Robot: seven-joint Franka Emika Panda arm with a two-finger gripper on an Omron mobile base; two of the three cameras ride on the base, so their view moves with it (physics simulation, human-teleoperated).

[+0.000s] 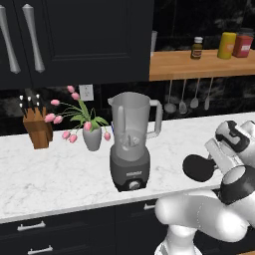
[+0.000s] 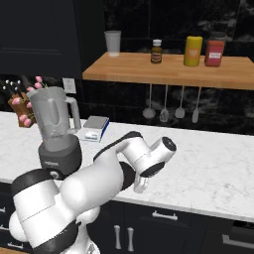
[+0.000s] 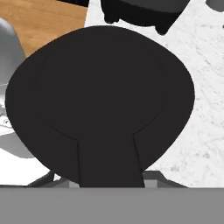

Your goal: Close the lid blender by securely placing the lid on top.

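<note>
Marble counter (image 1: 50, 174) bears blender (image 1: 130, 144), vase (image 1: 92, 139), knife block (image 1: 38, 127).

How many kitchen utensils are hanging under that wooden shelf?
4, in a row beneath the wooden shelf against the dark wall: first utensil, second utensil, third utensil and fourth utensil, left to right. None looks hidden in the right base view.

In the hand view the lid (image 3: 100, 105) covers the frame's middle, hiding the claw's fingertips but little of the blender (image 3: 140, 11), whose dark base is cut off by the top edge. In the right base view the arm hides part of the lid. The shelf jars' (image 2: 193, 50) labels are too small to read.
</note>
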